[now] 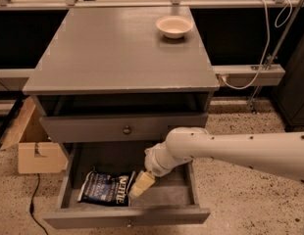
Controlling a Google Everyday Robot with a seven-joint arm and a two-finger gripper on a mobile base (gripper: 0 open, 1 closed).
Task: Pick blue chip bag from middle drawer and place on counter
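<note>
Currently, your end effector point(142, 184) sits in the open grey wooden middle drawer point(184, 192), below the grey-painted table point(117, 53) front edge; its jaws are fully open. The dark-blue foil chip bag point(105, 188) lies just beside it, toward the table's left edge, its long axis parallel to the front edge.

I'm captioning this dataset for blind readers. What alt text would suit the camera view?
The robot's gripper is down in the open middle drawer, at the right edge of a blue chip bag lying flat on the drawer floor. Above, the counter holds a white bowl near its back right corner.
</note>
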